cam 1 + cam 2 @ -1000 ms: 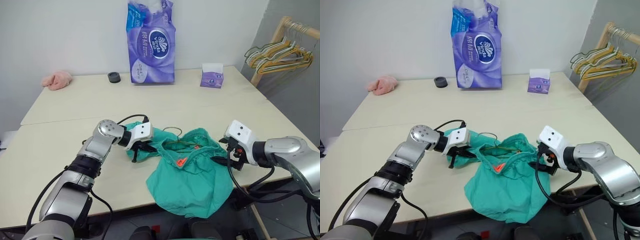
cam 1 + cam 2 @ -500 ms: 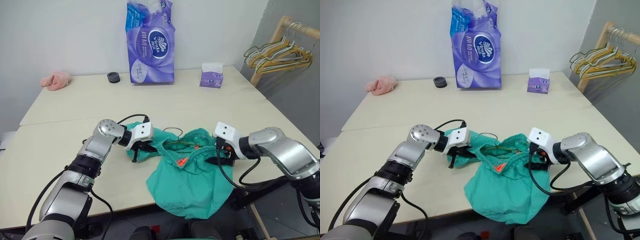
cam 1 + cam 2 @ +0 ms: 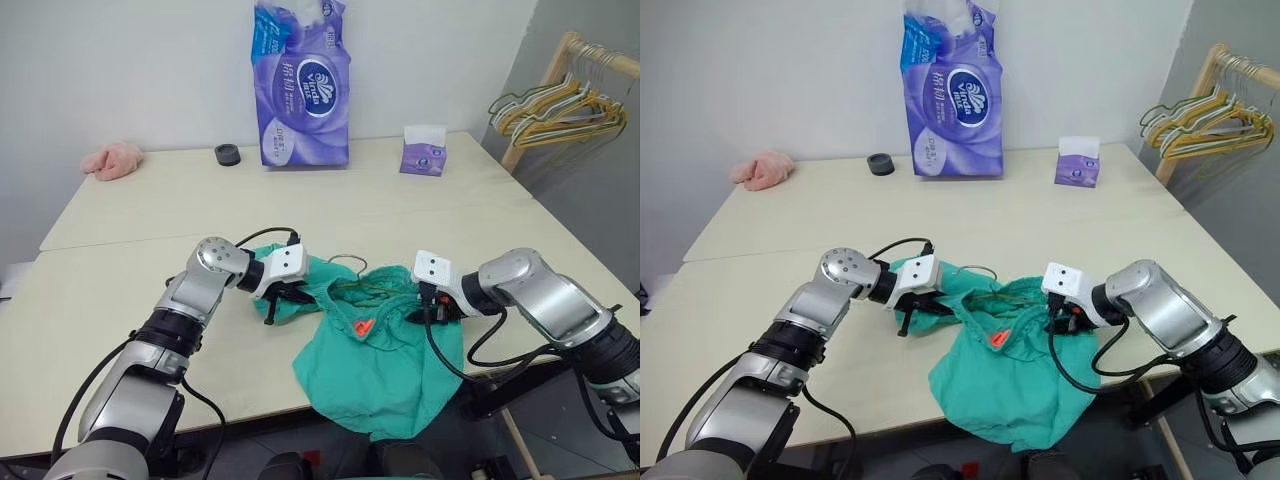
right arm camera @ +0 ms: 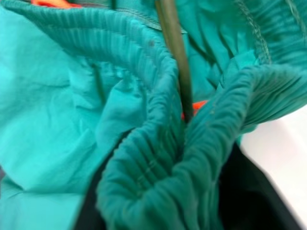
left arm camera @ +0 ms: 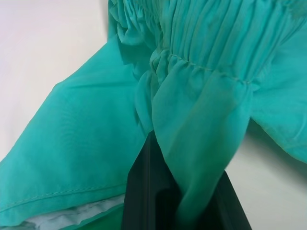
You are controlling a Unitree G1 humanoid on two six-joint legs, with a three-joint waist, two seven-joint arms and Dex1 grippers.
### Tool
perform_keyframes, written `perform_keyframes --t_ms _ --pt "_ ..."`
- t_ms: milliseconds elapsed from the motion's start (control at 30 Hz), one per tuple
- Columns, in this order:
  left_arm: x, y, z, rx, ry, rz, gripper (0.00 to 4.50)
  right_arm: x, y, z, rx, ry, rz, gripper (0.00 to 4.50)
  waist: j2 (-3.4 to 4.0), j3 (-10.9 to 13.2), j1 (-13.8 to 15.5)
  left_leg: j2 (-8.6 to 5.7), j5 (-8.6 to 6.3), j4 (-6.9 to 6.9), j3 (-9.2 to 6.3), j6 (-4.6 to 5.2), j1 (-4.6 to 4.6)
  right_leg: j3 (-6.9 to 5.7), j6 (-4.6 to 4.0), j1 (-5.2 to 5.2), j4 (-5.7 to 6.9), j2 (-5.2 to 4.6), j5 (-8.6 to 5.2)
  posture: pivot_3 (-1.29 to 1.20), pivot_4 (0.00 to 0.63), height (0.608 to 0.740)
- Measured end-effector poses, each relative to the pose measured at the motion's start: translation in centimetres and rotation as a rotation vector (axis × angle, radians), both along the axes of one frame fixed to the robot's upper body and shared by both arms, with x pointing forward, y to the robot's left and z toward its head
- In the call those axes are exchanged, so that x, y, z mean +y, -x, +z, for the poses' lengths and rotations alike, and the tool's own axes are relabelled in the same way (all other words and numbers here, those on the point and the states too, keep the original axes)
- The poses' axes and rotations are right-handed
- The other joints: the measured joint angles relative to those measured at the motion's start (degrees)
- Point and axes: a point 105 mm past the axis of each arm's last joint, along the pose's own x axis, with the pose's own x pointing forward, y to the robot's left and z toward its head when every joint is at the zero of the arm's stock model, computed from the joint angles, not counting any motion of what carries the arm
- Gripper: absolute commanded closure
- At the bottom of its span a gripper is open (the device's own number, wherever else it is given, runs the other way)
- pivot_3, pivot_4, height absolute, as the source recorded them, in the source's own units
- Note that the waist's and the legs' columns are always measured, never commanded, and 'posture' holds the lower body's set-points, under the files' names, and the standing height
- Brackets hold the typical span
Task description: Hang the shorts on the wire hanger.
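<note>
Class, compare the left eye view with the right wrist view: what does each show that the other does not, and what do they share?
Left eye view alone: the table, the purple tissue pack, the pink cloth, and the left tool shut on the shorts. Right wrist view alone: a close look at the wire hanger running between bunched waistband folds. Shared: the teal shorts and the hanger.

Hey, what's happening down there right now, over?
Left gripper shut on the shorts, pinching the waistband. Right gripper closing on the waistband's other side. Wire hanger lies inside the shorts, hook sticking out. Nothing blocking.
</note>
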Motion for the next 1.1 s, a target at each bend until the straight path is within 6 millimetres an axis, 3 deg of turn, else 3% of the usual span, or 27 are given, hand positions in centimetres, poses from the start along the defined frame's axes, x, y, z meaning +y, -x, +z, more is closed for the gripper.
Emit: perform_keyframes --t_ms 67,233,500,633,767,833,1000,1100 --pt "0.0 0.0 0.0 0.001 0.000 -0.001 4.50 0.0 0.0 0.0 -0.002 0.005 0.004 4.37 0.00 0.00 -0.01 0.00 0.00 0.00 0.00 0.00 0.00 0.00 0.00 0.00 0.00 0.00 0.00 -0.18 0.029 0.740" --pt "0.0 0.1 0.0 0.001 -0.001 -0.003 4.50 0.1 0.1 0.1 -0.005 0.009 0.015 4.44 0.01 -0.01 -0.02 0.00 0.00 0.00 0.00 0.00 0.00 0.00 0.00 0.00 0.00 0.00 0.00 -0.18 0.022 0.740" --pt "-0.8 0.2 0.7 0.006 0.054 -0.005 2.25 0.4 0.8 0.6 -0.004 -0.014 0.033 4.50 0.02 -0.05 0.03 0.00 0.00 0.02 -0.01 -0.01 -0.01 0.00 0.00 0.00 0.01 0.00 0.00 -0.18 0.004 0.740" --pt "0.5 -0.4 1.9 -0.002 0.106 0.056 2.25 0.1 1.4 1.0 -0.004 -0.036 0.021 4.50 0.03 -0.06 -0.08 0.00 0.00 0.02 -0.02 -0.02 -0.01 -0.01 0.00 -0.02 0.02 0.00 0.00 -0.19 0.002 0.740" --pt "4.9 -0.7 3.3 0.069 0.130 0.193 2.25 -0.9 1.8 1.4 -0.010 -0.045 -0.016 4.50 0.09 -0.10 -0.99 0.00 0.00 0.00 -0.04 -0.02 -0.02 -0.04 0.00 -0.04 0.03 0.00 0.00 -0.19 0.004 0.740" --pt "6.1 -0.5 3.7 0.101 0.137 0.216 2.25 -1.2 1.9 1.6 -0.010 -0.048 -0.029 4.50 0.14 -0.15 -1.07 0.00 0.00 0.01 -0.04 -0.02 -0.02 -0.05 0.00 -0.01 -0.01 -0.01 0.00 -0.19 0.005 0.740" --pt "5.6 0.3 3.9 0.207 0.205 0.187 2.25 -1.2 2.3 1.7 -0.006 -0.063 -0.032 4.50 0.14 -0.17 -1.16 -0.02 0.00 0.04 -0.08 -0.02 -0.05 -0.08 0.00 0.00 0.00 -0.03 0.00 -0.21 0.002 0.740" --pt "5.3 -0.5 5.6 0.195 0.282 0.215 2.25 -1.8 2.1 2.6 -0.015 -0.087 -0.066 4.50 0.13 -0.17 -1.24 -0.02 0.00 0.07 -0.10 -0.02 -0.08 -0.10 0.00 -0.03 0.01 -0.02 0.00 -0.20 0.001 0.740"
